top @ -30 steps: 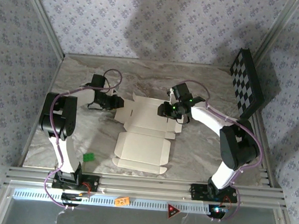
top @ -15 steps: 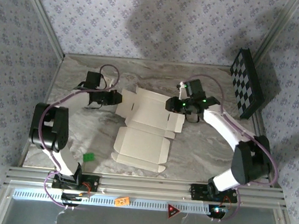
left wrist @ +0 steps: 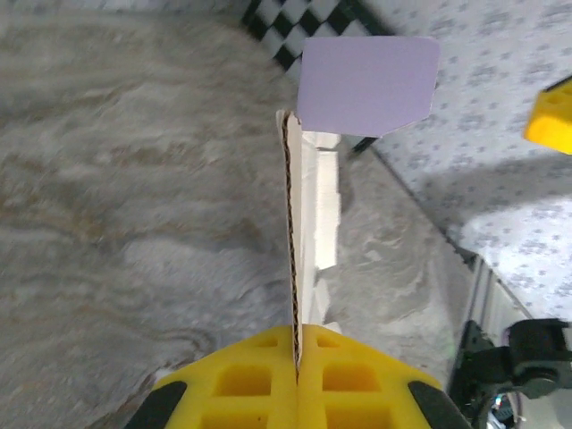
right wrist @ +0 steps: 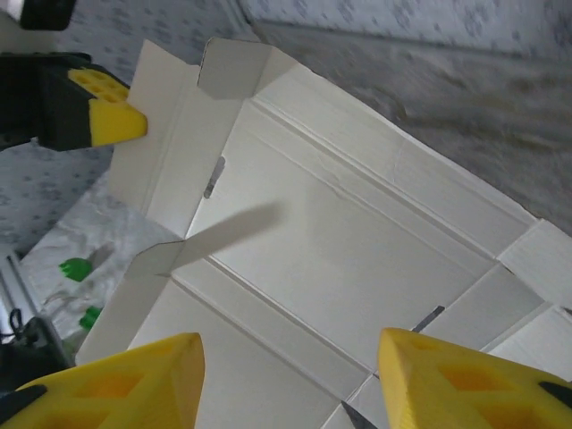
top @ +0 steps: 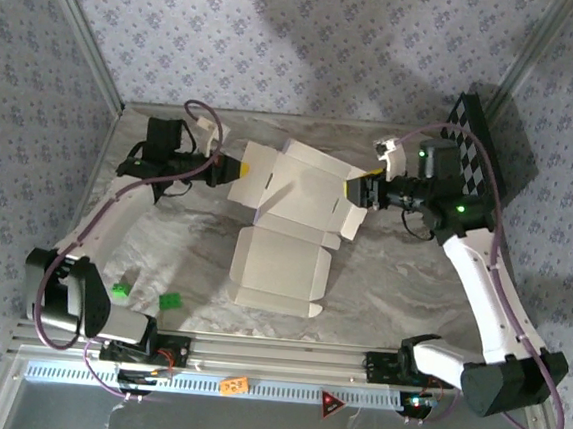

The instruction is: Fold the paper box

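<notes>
The box (top: 287, 230) sits mid-table (top: 401, 285) as an unfolded cream sheet, with its far half tipped up off the surface. The left gripper (left wrist: 295, 371) is pinching its left flap edge tight. The right gripper (top: 359, 191) is at the right edge, fingers spread, gripping nothing.

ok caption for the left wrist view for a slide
Left pincer shut on the paper box, card seen edge-on over the marble table, lavender flap before the checkerboard panel.
</notes>
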### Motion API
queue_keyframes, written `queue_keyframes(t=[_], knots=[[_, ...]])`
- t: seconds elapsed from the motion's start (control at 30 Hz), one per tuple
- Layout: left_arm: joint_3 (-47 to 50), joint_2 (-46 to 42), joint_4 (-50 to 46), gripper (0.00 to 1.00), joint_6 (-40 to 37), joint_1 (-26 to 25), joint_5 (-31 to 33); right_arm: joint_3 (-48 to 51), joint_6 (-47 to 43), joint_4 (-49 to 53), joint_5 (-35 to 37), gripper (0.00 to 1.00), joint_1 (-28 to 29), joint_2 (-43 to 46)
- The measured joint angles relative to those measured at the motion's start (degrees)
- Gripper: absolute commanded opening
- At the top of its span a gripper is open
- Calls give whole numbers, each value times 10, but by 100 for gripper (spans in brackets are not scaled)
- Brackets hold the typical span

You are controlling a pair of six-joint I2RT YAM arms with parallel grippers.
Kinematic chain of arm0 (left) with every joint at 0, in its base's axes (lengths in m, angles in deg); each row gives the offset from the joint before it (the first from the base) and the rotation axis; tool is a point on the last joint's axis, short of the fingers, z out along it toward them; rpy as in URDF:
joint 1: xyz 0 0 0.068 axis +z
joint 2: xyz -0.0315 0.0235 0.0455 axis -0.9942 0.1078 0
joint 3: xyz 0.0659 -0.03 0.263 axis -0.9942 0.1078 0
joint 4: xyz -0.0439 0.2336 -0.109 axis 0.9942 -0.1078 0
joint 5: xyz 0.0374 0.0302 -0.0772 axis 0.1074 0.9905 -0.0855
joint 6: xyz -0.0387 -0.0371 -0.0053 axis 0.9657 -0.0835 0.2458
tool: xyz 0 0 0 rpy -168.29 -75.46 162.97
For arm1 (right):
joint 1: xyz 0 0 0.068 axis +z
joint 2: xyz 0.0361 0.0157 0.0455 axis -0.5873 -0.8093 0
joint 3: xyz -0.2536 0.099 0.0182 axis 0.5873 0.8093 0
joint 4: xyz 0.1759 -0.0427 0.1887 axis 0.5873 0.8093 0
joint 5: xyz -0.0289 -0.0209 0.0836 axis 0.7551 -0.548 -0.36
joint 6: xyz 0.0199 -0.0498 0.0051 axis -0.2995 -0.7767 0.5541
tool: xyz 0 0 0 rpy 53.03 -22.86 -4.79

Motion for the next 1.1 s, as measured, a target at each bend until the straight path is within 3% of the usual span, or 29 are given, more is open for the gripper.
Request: queue_keyframes(t=[0.27,0.83,0.97,1.1], knots=[[-68,-56,-72,0,-51,-8,-86,-135,-123,120,-83,65,-21,-7],[-139,-87,-266,3,-180,-42,-218,-220,-206,250,-87,71,12,-8],[-139,-99,-284,5,-196,-43,-235,-241,-227,300,-87,68,49,-12],[-139,-110,-297,6,-212,-47,-243,-250,-244,346,-82,57,98,-21]])
